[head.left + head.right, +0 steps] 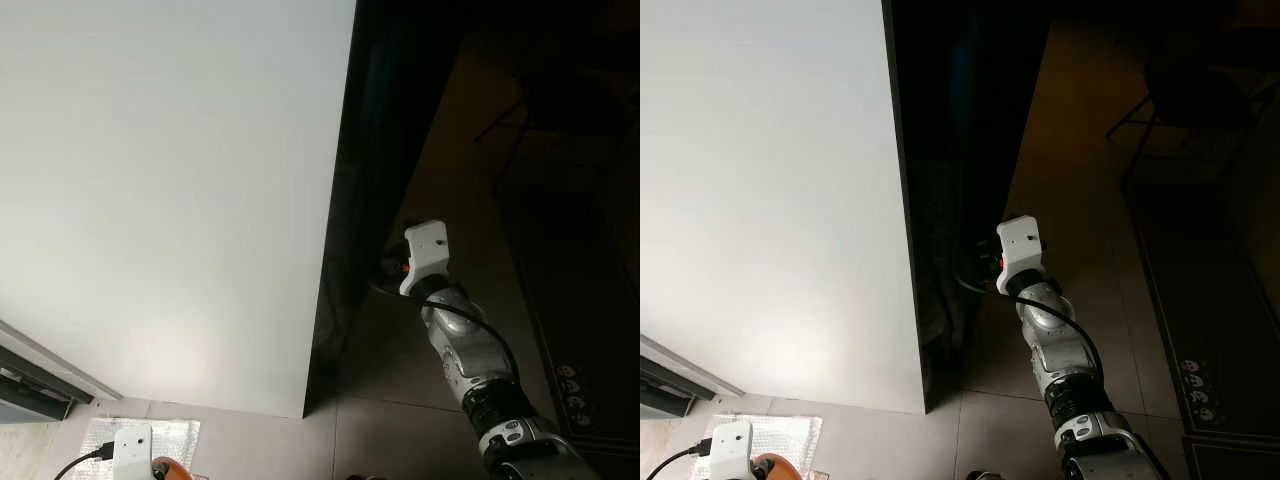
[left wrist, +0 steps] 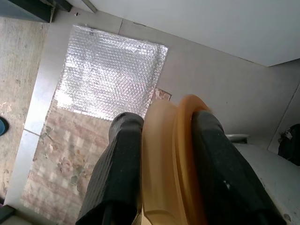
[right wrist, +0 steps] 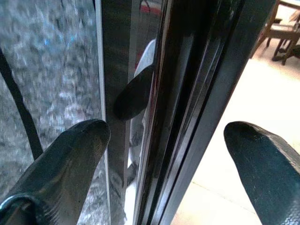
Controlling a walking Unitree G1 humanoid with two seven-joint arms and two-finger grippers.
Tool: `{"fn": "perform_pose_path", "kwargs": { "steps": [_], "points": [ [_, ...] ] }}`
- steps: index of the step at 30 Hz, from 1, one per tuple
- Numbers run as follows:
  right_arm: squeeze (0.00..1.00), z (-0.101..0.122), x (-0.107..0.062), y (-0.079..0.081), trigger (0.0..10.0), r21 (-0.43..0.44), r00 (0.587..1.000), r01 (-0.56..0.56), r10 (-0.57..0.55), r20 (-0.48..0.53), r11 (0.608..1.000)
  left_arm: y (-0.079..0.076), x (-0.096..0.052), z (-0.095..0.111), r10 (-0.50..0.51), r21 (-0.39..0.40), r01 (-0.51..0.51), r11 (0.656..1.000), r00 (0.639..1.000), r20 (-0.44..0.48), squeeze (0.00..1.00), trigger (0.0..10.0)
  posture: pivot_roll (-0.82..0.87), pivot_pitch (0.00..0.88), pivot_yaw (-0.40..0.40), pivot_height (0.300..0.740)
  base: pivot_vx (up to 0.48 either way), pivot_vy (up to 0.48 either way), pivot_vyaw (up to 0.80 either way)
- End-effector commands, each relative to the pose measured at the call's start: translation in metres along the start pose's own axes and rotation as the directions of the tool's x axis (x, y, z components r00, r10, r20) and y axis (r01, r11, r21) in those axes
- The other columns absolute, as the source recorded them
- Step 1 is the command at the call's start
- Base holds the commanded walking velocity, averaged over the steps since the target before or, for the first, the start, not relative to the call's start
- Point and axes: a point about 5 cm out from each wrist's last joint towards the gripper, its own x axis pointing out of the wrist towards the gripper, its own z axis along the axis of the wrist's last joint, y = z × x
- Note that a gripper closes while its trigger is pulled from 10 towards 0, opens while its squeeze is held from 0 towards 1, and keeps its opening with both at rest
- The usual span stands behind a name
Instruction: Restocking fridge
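Fridge door (image 1: 170,200) is plain white with a dark edge; right gripper (image 3: 166,140) straddles it, fingers spread; left gripper (image 2: 166,140) clamps an orange dish (image 2: 171,164).

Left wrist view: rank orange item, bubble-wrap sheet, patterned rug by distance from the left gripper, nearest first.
1. Orange item: clamped between the left gripper's jaws.
2. Patterned rug: on the floor directly under the fingers.
3. Bubble-wrap sheet: beyond the rug, toward the white fridge door.
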Motion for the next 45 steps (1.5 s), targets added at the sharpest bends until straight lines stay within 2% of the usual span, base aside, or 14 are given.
{"fn": "perform_pose_path", "kwargs": {
  "steps": [1,6,10,20,25,29,30,37,41,42,43,45],
  "points": [
    [0.0,0.002,0.002,0.001,10.0,-0.011,1.0,-0.009,0.009,0.006,1.0,-0.014,-0.003,-0.018,-0.055,-0.016,0.054,0.998,0.997,-0.063,0.0,10.0,-0.04,0.156,-0.073,0.74,0.0,0.0,0.0],
    [0.0,0.002,0.003,-0.004,10.0,-0.024,1.0,0.018,-0.017,0.009,1.0,-0.005,-0.004,-0.019,-0.046,-0.015,0.045,0.999,0.997,-0.065,0.0,10.0,-0.04,0.155,-0.072,0.74,0.0,0.0,0.0],
    [0.0,0.004,0.002,-0.016,10.0,-0.026,0.998,0.057,-0.057,0.016,0.998,0.002,-0.005,-0.021,-0.043,-0.012,0.042,0.999,0.997,-0.071,0.0,10.0,-0.04,0.151,-0.071,0.74,0.0,0.0,0.0],
    [0.0,0.006,0.001,-0.031,10.0,-0.054,0.992,0.125,-0.124,0.025,0.991,-0.006,-0.004,-0.02,-0.053,-0.001,0.053,0.999,0.996,-0.074,0.0,10.0,-0.04,0.145,-0.074,0.74,0.0,0.0,0.0],
    [0.0,0.007,-0.002,-0.044,10.0,-0.052,0.976,0.215,-0.213,0.035,0.975,-0.01,-0.003,-0.018,-0.059,0.002,0.059,0.998,0.995,-0.075,0.0,10.0,-0.04,0.139,-0.073,0.74,0.0,0.0,0.0],
    [0.0,0.007,-0.006,-0.055,10.0,-0.055,0.96,0.279,-0.277,0.037,0.959,-0.008,-0.004,-0.021,-0.059,0.004,0.059,0.998,0.995,-0.078,0.0,10.0,-0.04,0.133,-0.072,0.74,0.0,0.0,0.0],
    [0.0,0.004,-0.01,-0.06,10.0,-0.061,0.949,0.316,-0.315,0.031,0.947,-0.007,-0.004,-0.021,-0.059,0.005,0.06,0.998,0.995,-0.078,0.0,10.0,-0.04,0.133,-0.072,0.74,0.0,0.0,0.0],
    [0.0,-0.012,-0.026,-0.073,10.0,-0.067,0.916,0.4,-0.401,-0.003,0.914,-0.006,-0.005,-0.022,-0.058,0.006,0.059,0.998,0.995,-0.078,0.0,10.0,-0.04,0.136,-0.072,0.74,0.0,0.0,0.0],
    [0.0,-0.036,-0.047,-0.081,10.0,-0.077,0.881,0.462,-0.467,-0.074,0.883,-0.005,-0.005,-0.023,-0.058,0.01,0.059,0.998,0.995,-0.081,0.0,10.0,-0.05,0.145,-0.07,0.74,0.0,0.0,0.0],
    [0.0,-0.049,-0.061,-0.086,10.0,-0.082,0.855,0.498,-0.505,-0.122,0.863,-0.005,-0.005,-0.023,-0.057,0.013,0.059,0.998,0.995,-0.083,0.0,10.0,-0.05,0.148,-0.068,0.74,0.0,0.0,0.0],
    [0.0,-0.049,-0.061,-0.086,10.0,-0.082,0.855,0.498,-0.505,-0.122,0.863,-0.005,-0.005,-0.023,-0.057,0.013,0.059,0.998,0.995,-0.083,0.0,10.0,-0.05,0.148,-0.068,0.74,0.0,0.0,0.0],
    [0.0,-0.06,-0.072,-0.091,10.0,-0.097,0.824,0.534,-0.543,-0.163,0.84,-0.005,-0.004,-0.022,-0.057,0.016,0.059,0.998,0.995,-0.083,0.0,10.0,-0.05,0.15,-0.067,0.74,0.0,0.0,0.0]
  ]
}}
